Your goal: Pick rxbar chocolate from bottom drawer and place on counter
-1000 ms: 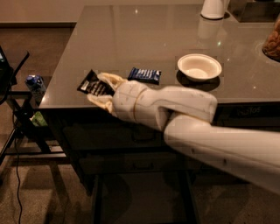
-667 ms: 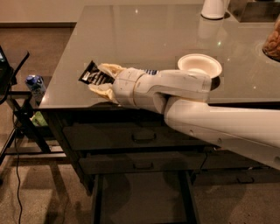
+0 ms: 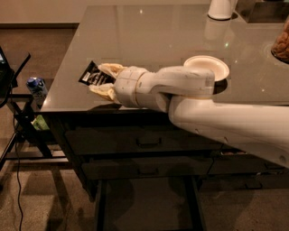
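Observation:
The rxbar chocolate (image 3: 91, 74), a black wrapper with white print, is held between the tan fingers (image 3: 110, 69) of my gripper (image 3: 100, 80). The gripper is shut on it, low over the front left part of the glossy grey counter (image 3: 149, 36). I cannot tell whether the bar touches the surface. My white arm reaches in from the right, across the counter's front edge. The bottom drawer (image 3: 144, 203) stands pulled out below, and its dark interior shows nothing in it.
A white bowl (image 3: 206, 66) sits on the counter just behind my arm. A white container (image 3: 221, 8) stands at the back, and a dish of nuts (image 3: 282, 43) at the right edge. Two handled drawers (image 3: 149, 140) are shut. A blue can (image 3: 36, 85) rests on a stand at left.
My arm has risen and reached further over the counter, carrying the black bar back from the front edge. The blue-wrapped bar seen earlier is now hidden behind my arm.

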You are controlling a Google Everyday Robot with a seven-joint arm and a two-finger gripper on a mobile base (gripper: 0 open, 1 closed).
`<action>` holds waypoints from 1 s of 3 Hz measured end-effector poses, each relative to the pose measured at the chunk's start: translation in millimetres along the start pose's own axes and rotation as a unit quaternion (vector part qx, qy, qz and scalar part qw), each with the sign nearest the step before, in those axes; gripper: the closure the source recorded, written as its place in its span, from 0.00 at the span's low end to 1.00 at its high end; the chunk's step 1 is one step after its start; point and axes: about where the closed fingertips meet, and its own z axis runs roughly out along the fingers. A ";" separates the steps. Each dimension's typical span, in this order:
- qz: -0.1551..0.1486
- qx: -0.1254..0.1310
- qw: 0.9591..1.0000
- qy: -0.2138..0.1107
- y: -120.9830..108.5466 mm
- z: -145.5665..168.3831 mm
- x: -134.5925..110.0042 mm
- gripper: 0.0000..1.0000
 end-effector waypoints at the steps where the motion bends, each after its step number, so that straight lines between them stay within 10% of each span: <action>1: 0.003 -0.039 0.999 0.016 -29.8 4.5 1.8 1.00; 3: 0.000 -0.048 0.998 0.031 -29.0 8.0 6.0 1.00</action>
